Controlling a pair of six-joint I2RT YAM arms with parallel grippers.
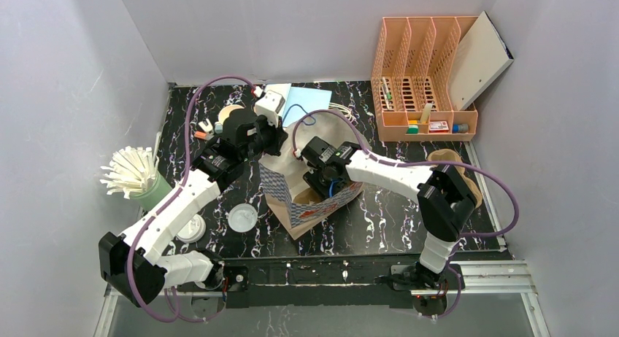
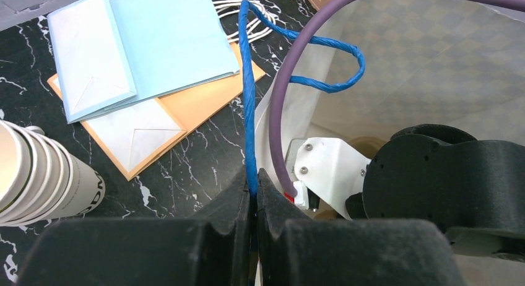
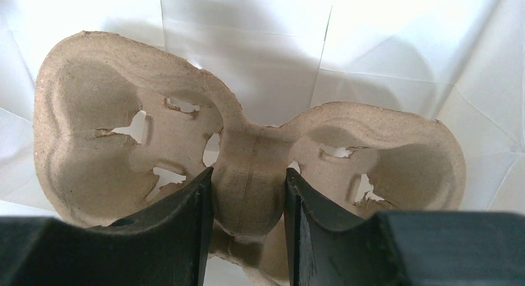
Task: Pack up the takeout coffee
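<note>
Can't make out the dark green cup in any of the views, so I can't say where it is. What does show: the right gripper point(image 3: 247, 188) is down inside the paper bag point(image 3: 247, 44), its two dark fingers clamped on the narrow middle bridge of a cup carrier point(image 3: 247, 153). The carrier is rough beige moulded pulp with two round wells and ragged torn slots. The bag is smooth creased white inside; from the top view its outside point(image 1: 292, 198) is blue-and-white checked, sitting centre frame on the black marbled table point(image 1: 379, 220).

The left gripper point(image 2: 254, 187) is pressed together on the blue handle point(image 2: 249, 100), a twisted paper cord looping up from the bag's rim, with a glossy purple cable point(image 2: 275, 112) curving just beside it.

In the left wrist view, flat pale blue and orange envelopes point(image 2: 155, 44) sit upper left, and the stacked cream cups point(image 2: 37, 174) stand upright at the left edge.
</note>
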